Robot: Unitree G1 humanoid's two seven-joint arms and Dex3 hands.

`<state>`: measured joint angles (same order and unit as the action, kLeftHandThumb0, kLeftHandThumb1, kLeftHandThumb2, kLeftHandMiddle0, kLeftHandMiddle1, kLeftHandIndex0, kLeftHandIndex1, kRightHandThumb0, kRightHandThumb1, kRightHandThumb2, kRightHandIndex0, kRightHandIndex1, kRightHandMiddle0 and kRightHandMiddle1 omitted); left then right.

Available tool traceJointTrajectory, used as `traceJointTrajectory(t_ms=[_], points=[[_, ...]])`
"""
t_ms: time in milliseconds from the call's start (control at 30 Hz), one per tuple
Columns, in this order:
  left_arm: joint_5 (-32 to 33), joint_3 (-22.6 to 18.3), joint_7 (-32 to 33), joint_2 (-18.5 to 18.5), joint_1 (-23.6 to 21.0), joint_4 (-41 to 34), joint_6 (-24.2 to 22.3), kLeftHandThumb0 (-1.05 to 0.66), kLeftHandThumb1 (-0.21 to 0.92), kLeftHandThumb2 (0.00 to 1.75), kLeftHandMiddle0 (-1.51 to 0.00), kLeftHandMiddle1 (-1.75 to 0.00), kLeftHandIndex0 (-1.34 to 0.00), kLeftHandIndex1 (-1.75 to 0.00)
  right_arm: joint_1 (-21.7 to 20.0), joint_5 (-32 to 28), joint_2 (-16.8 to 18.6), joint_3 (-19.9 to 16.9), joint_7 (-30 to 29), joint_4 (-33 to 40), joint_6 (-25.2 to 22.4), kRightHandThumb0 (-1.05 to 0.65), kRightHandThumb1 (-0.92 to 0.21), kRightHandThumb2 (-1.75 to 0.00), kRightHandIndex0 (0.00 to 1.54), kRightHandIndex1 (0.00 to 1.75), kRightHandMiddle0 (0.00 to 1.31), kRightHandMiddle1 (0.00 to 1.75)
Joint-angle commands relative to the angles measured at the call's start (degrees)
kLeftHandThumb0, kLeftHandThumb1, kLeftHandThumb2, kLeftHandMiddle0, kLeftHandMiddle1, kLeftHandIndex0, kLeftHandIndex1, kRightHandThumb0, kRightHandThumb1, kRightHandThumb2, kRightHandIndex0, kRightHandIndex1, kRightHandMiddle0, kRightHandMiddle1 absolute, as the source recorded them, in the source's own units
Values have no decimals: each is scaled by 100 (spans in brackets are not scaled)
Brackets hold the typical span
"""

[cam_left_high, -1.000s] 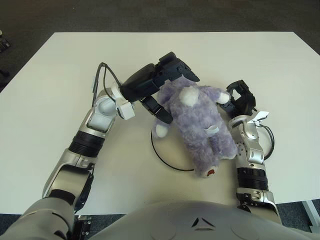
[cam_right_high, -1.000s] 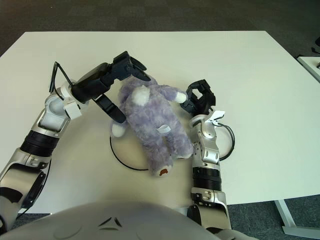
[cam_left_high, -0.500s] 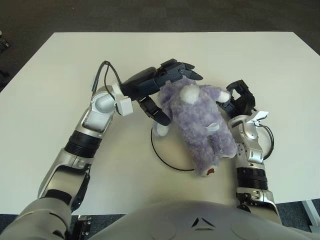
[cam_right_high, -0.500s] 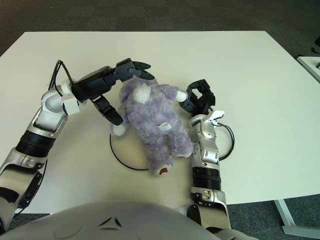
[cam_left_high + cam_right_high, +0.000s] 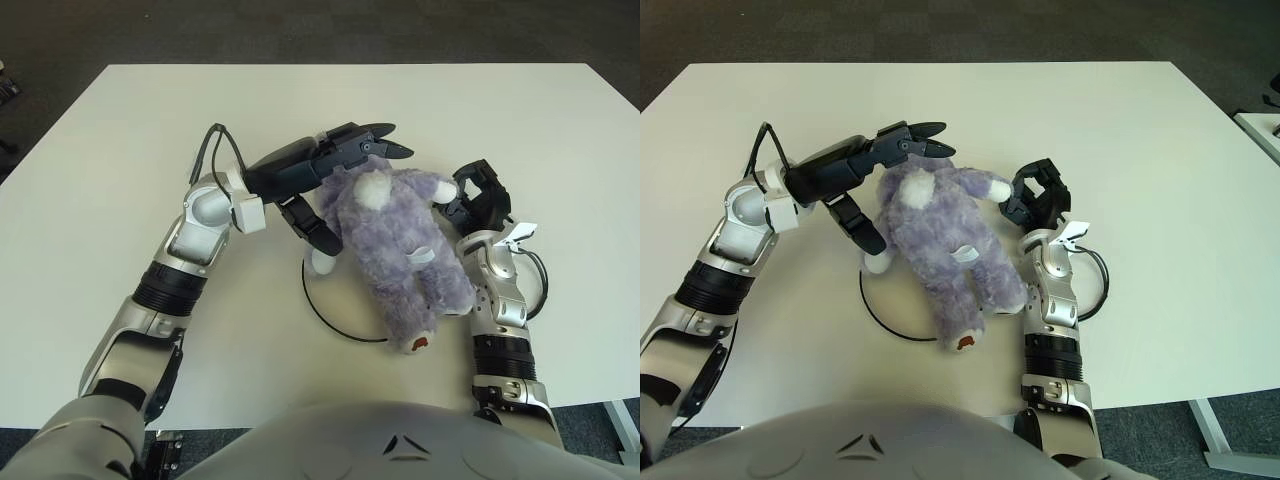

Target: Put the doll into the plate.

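The white worktop (image 5: 120, 130) fills most of the frame, with bare surface across the top, the upper left and the right side; its near edge runs along the bottom, partly hidden behind the robot's body. The purple doll (image 5: 395, 250) lies at the centre, head toward the top of the frame, stretched across the plate (image 5: 322, 306). Only the plate's dark rim shows, curving out at the doll's lower left, so the doll covers much of it and reaches past it toward the upper right.

The left hand (image 5: 335, 175) comes in from the left at the doll's upper end. Its fingers (image 5: 372, 140) are spread wide and straight: the upper ones reach over the top of the doll, and a lower one points down beside the doll's white paw, close to the fur. It grips nothing.

The right hand (image 5: 475, 200) sits at the doll's upper right, just beside an outstretched limb, its fingers curled inward; whether they touch the fur cannot be told.
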<state>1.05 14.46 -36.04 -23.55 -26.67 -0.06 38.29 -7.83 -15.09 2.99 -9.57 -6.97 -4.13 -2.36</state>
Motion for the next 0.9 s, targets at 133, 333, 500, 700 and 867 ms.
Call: traceJointTrajectory(t_ms=[133,333,500,700,867], points=[[-178,-36,-35,-22,-136,-23,-125,-80,72,54,-5,-8,0,-52,369,-41,279,40,-12,-293,-203,-49,-30,-134,98,175,63,175],[-327,-250,234,78,-164,438,199,-81,72,53,-7,-8,0,-50,354,-39,231,15,41,-364,-205,-48,-32,-132,96,175,62,175],[-228,-263,267,197,-165,497,116,-80,73,50,-15,-11,0,-47,315,7,167,-11,82,-479,-159,-48,-33,-130,95,175,60,175],[-16,-317,216,263,-200,612,35,-78,72,50,-20,-12,0,-50,297,6,139,-18,99,-507,-204,-48,-33,-130,94,175,60,175],[31,-503,337,291,-176,635,53,-81,73,49,-21,-12,0,-52,283,1,112,-29,143,-548,-200,-48,-34,-129,92,175,60,175]])
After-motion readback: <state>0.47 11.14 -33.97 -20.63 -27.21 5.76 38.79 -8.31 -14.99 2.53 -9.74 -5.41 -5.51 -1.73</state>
